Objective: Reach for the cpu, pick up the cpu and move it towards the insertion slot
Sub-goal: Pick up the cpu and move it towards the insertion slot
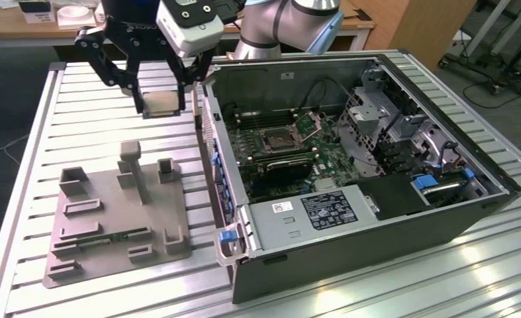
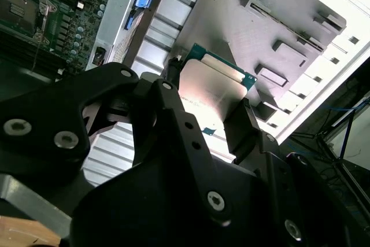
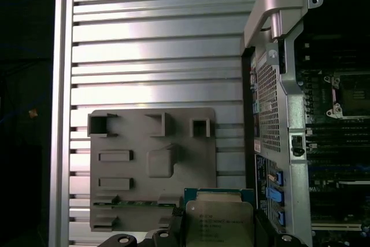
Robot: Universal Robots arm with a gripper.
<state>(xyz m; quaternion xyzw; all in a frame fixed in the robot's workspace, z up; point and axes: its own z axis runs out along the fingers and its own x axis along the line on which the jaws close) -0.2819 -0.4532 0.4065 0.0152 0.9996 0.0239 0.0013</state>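
Note:
My gripper (image 1: 165, 106) is shut on the cpu (image 1: 163, 102), a small square chip with a pale metal top. It hangs in the air over the slatted table, on the exterior view's left of the open computer case. Both wrist views show the cpu (image 2: 209, 88) (image 3: 219, 222) clamped between the black fingers (image 2: 240, 125). The insertion slot (image 1: 283, 139) is a square silver-framed socket with its hinged plate raised. It sits on the green board inside the case, on the exterior view's right of the gripper and lower. The slot (image 3: 350, 93) is also seen in the first wrist view.
A grey plastic tray (image 1: 119, 218) with recesses and upright posts lies on the table below the gripper, holding a narrow green circuit strip (image 1: 110, 237). The case wall (image 1: 212, 152) stands between gripper and socket. Drive cages and cables (image 1: 392, 126) fill the case's far side.

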